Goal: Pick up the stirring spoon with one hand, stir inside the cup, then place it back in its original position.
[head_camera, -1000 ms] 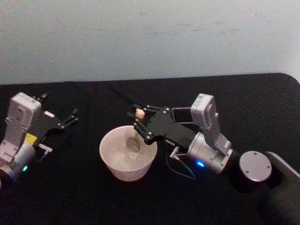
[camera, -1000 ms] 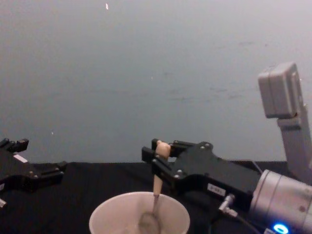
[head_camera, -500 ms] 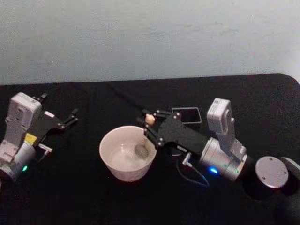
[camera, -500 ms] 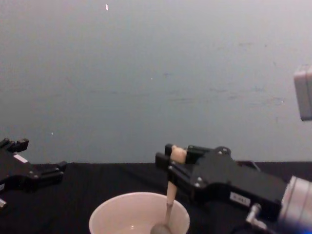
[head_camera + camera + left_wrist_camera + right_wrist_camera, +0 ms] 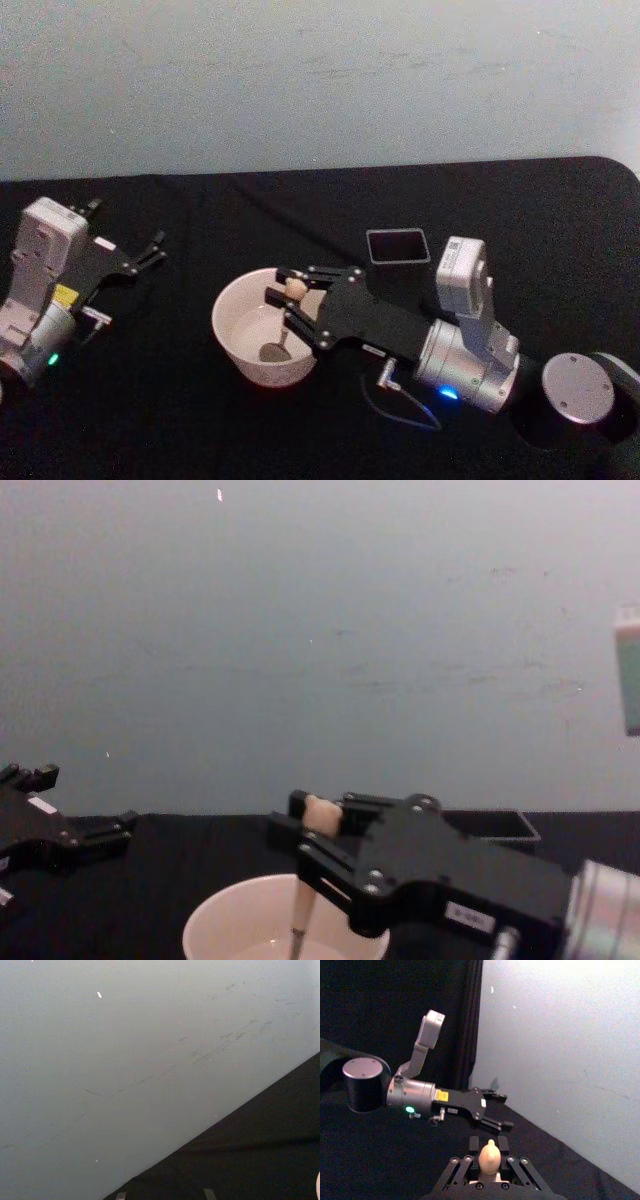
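Note:
The cream-white cup [image 5: 240,310] sits mid-table, its rim low in the chest view [image 5: 230,905]. My right gripper [image 5: 293,300] reaches over the cup's near right side, shut on the stirring spoon [image 5: 283,325]. The spoon's beige knob [image 5: 319,813] pokes up between the black fingers, and its handle drops into the cup, with the metal bowl [image 5: 270,352] near the cup's bottom. In the right wrist view the knob [image 5: 489,1157] stands between the fingers. My left gripper [image 5: 150,250] rests at the table's left, apart from the cup, its fingers spread with nothing between them [image 5: 496,1116].
A dark grey square holder [image 5: 397,247] stands behind the right arm, its rim in the chest view [image 5: 490,826]. A black cylinder with a grey lid [image 5: 576,392], a joint of the right arm, sits at the front right. Black cloth covers the table, with a pale wall behind.
The right gripper has carried the spoon from the cup's far right side toward the near side and leftward. The spoon's bowl swept across the cup's inside. The left arm has not moved.

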Controlling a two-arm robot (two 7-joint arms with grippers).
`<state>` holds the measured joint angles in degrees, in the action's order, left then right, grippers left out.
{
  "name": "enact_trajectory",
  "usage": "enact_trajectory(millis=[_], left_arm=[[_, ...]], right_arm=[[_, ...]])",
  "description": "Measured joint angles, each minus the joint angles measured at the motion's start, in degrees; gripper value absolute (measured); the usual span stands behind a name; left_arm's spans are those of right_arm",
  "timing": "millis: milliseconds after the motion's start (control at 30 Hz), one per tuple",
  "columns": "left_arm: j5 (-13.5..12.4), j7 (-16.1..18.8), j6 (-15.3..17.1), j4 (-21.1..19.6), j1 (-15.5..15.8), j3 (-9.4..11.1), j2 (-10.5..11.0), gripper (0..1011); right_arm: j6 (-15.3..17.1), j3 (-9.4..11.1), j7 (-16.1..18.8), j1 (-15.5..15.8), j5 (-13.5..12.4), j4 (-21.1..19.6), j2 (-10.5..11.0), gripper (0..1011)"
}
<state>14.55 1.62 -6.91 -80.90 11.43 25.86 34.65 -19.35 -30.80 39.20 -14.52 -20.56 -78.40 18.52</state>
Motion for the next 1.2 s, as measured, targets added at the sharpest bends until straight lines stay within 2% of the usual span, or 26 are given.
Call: enact_trajectory(millis=[100, 300, 600, 1033, 1200], left_arm=[[0.0, 0.0, 0.0, 0.0, 0.0, 0.0, 0.0, 1001], [0.0, 0.0, 0.0, 0.0, 0.0, 0.0, 0.0, 1001], [0.0, 0.0, 0.0, 0.0, 0.0, 0.0, 0.0, 1002], [0.0, 0.0, 0.0, 0.0, 0.0, 0.0, 0.0, 1001], [0.0, 0.0, 0.0, 0.0, 0.0, 0.0, 0.0, 1001]], right_arm=[[-0.1, -0.5, -0.3, -0.6, 0.1, 0.7, -0.7, 214], [-1.0, -1.2, -2.1, -3.5, 1.7, 4.7, -3.5, 214], [-2.3, -0.2, -4.7, -6.7, 3.7, 10.0, -5.9, 214], [-2.5, 1.1, -5.3, -7.1, 4.3, 11.0, -6.2, 214], [-2.4, 1.6, -4.9, -6.5, 3.9, 9.7, -5.7, 214]])
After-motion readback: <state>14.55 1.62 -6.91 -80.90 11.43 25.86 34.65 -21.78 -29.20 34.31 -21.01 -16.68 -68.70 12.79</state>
